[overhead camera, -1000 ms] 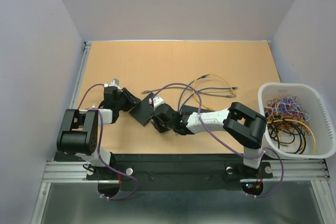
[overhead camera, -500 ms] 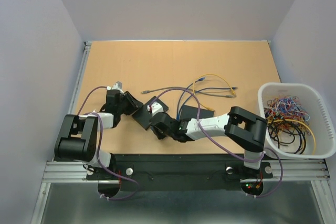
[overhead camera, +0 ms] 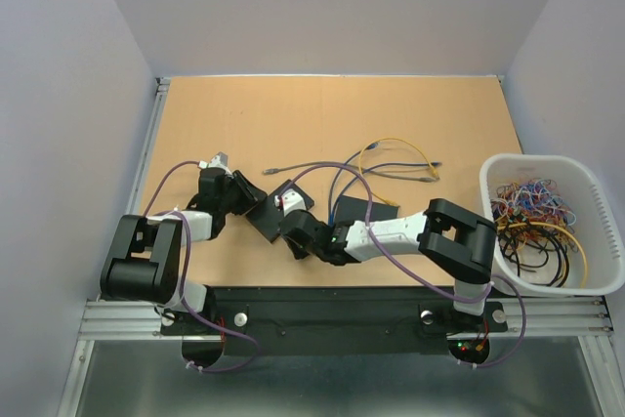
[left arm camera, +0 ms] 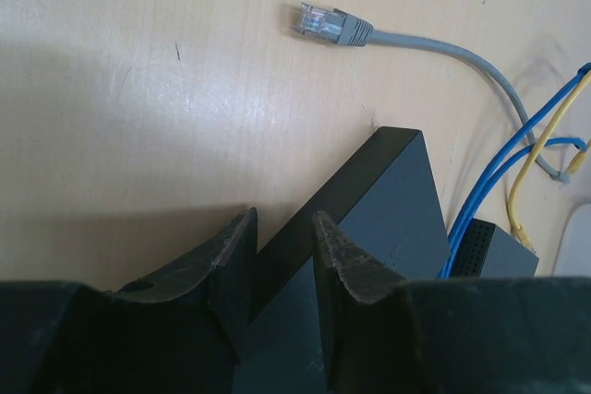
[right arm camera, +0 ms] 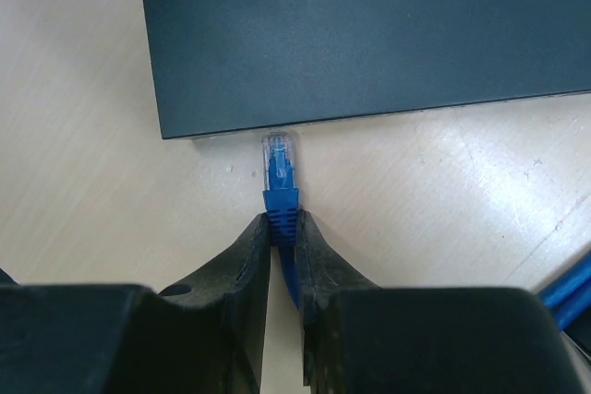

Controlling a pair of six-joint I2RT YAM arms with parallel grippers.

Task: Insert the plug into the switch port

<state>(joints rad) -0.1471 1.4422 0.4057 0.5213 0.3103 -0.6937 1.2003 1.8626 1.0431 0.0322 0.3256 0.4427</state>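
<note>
The black switch (overhead camera: 265,216) lies flat on the table left of centre, TP-LINK lettering on its top (right arm camera: 369,34). My left gripper (overhead camera: 251,194) (left arm camera: 282,219) is part open astride the switch's corner edge (left arm camera: 388,200), one finger on each side. My right gripper (overhead camera: 291,226) (right arm camera: 283,220) is shut on the ribbed boot of the blue plug (right arm camera: 282,168). The plug's clear tip points at the switch's near side face and sits right at its lower edge. The ports themselves do not show.
A grey plug (left arm camera: 320,22) lies loose beyond the switch. Blue, yellow and grey cables (overhead camera: 391,158) trail to the right. A second black box (overhead camera: 359,208) sits by the right arm. A white basket (overhead camera: 539,160) of cables stands at the far right.
My right gripper has kept hold of the blue plug by the switch. The left arm and the switch shifted slightly, then held still.
</note>
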